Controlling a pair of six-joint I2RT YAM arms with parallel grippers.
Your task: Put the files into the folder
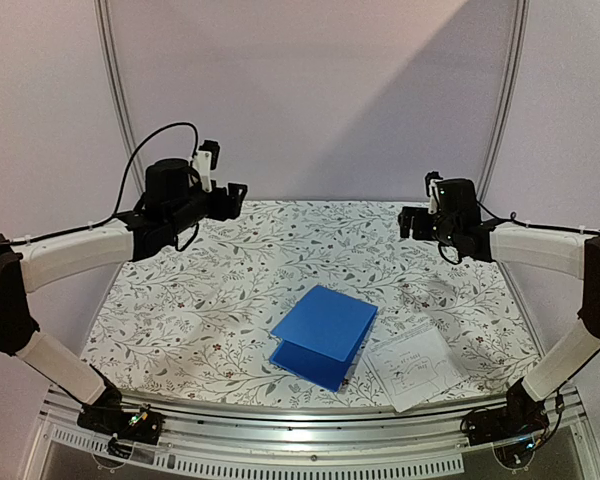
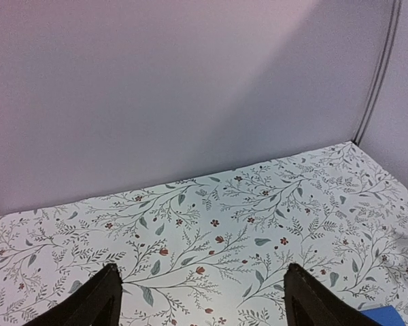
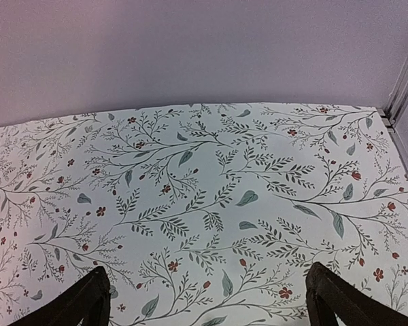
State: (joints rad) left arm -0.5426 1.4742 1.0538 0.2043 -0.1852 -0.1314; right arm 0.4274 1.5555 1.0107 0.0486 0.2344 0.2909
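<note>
Nearest to us, by the front edge of the white, leafy flower-patterned bench [image 1: 180,300], the files [image 1: 418,365] are lying flat: thin white paper with faint black printing and a small drawing. They are sitting just to the right of the folder [image 1: 323,335], a bright blue plastic ring binder. No part of the paper is going inside it.

The folder is resting in the front middle of the bench. Its cover is lying over it and tilting up a little.

Both arms are hanging up high near the back of the bench, well apart from the paper and the folder. The left end effector [image 1: 230,200] is holding its two fingers wide and is carrying nothing. The right end effector [image 1: 412,222] is also gaping wide and empty.

So I think the job is only just starting. Nothing is being held or touched. My guess at what is left: opening the blue cover, picking up the paper, sliding it in, and maybe closing the cover.
</note>
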